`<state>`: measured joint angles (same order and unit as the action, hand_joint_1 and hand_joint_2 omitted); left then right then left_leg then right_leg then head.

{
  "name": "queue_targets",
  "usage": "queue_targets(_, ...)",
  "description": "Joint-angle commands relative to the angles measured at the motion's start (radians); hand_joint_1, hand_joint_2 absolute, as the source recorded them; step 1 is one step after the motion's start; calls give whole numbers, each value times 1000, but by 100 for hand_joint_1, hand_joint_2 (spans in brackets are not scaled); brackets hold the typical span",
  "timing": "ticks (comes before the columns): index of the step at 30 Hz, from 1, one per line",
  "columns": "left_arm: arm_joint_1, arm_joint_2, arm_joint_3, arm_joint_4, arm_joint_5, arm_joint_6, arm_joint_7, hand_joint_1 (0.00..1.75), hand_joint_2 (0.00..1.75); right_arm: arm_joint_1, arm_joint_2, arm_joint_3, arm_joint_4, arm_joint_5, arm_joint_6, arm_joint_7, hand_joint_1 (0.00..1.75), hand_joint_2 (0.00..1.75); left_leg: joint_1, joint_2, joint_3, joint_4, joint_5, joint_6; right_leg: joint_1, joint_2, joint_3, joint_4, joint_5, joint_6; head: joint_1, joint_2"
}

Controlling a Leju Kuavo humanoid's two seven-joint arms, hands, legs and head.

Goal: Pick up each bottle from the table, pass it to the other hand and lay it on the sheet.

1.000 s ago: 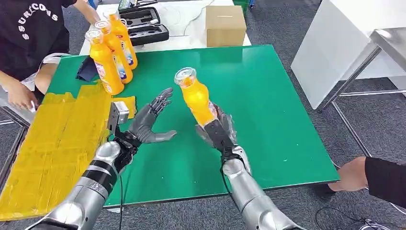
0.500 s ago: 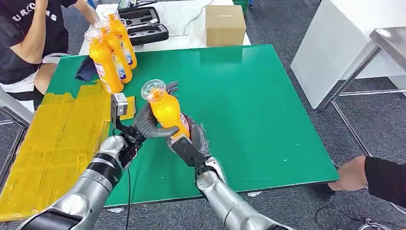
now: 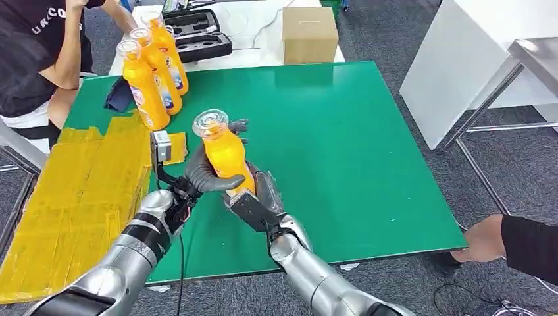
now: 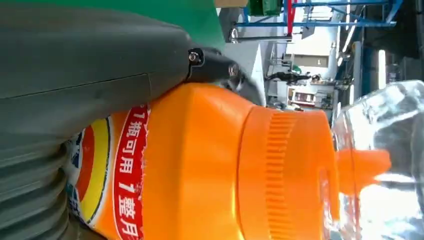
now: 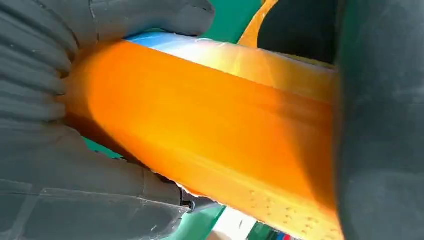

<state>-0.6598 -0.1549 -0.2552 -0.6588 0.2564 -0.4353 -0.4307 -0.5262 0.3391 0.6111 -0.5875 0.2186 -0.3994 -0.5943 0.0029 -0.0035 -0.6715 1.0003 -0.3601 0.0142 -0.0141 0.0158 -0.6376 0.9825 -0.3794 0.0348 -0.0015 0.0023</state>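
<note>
Sheet: the yellow sheet (image 3: 72,197) covers the left part of the green table (image 3: 368,151), running from near the standing bottles toward the robot.
Waiting bottles: three orange bottles (image 3: 148,82) stand upright in a tight row at the sheet's far corner, well apart from both hands.
Left hand: the left hand (image 3: 205,170) is wrapped round the middle of the held bottle; the head view shows its thumb across the front and its fingers behind. In the left wrist view the thick thumb lies on the label, so this hand is grasping the bottle.
Held bottle: the held bottle (image 3: 226,155) is in the air above the table, between the two hands, just right of the sheet's edge. Its long axis is close to upright, the clear cap leaning slightly left and away from the robot.
Right hand: the right hand (image 3: 253,197) clasps the bottle's lower end from below and to the right; the right wrist view shows its fingers closed round the orange body.
Key relation: both hands are on the one bottle, left above right. The sheet lies to the left, on the left hand's side, so the left arm looks the nearer one to carry it over.
Judged step: handover in progress; the right hand must let go before the bottle can be laid down.
</note>
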Motion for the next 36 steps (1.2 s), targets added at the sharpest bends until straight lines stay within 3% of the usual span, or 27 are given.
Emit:
queue_targets(1,-65,9,19,77,15,36,21,175,175,6,-17,7,60,60,26,-42,175,175,1,-1,4,0,-2,-1,1,-3,4,0,-2,-1,0,0)
queue_targets(8,-76,27,27,64,-23,153,29,175,175,50,-36,-122,-21,48,-28,-62,175,175,1,-2,6,1,-3,-1,2,-3,7,0,-3,-2,0,0)
queue_targets(12,-81,31,31,60,-29,162,32,175,175,57,-41,-131,-42,53,-20,-57,175,175,1,0,2,0,-1,-1,1,-1,2,0,-1,-1,0,0)
queue_targets(13,-82,32,33,56,-42,190,31,175,175,68,-37,-153,-62,48,-26,-58,138,175,1,0,4,1,-3,-1,1,-1,4,0,-2,-2,0,0)
queue_targets(14,-88,44,27,48,-80,251,20,175,175,82,-41,-174,-98,37,-23,-63,0,175,1,0,2,1,-2,-1,1,-1,3,0,-1,-1,0,0)
queue_targets(18,-137,119,17,-4,-352,586,-23,175,175,198,-84,-229,-361,23,39,-32,0,175,1,-1,1,1,-1,-1,2,-2,1,0,-1,-1,0,0)
queue_targets(19,-145,133,32,-18,-404,630,-13,175,175,227,-93,-241,-416,11,69,-19,0,0,1,0,3,2,-3,-1,2,-2,3,1,-2,-2,0,0)
queue_targets(24,-192,218,58,19,-810,950,124,175,175,332,-119,-297,-613,-4,111,-4,0,0,2,-1,1,0,-1,-1,2,-2,0,0,-1,-1,0,0)
queue_targets(33,-193,200,87,35,-840,950,112,175,175,336,-113,-301,-622,-5,120,5,0,0,2,-2,4,1,-3,-2,2,-3,5,1,-3,-2,0,0)
queue_targets(36,-225,234,54,91,-1041,1045,198,175,175,346,-114,-314,-654,-15,124,-1,0,0,2,-1,2,1,-2,-2,1,-2,2,1,-2,-2,0,0)
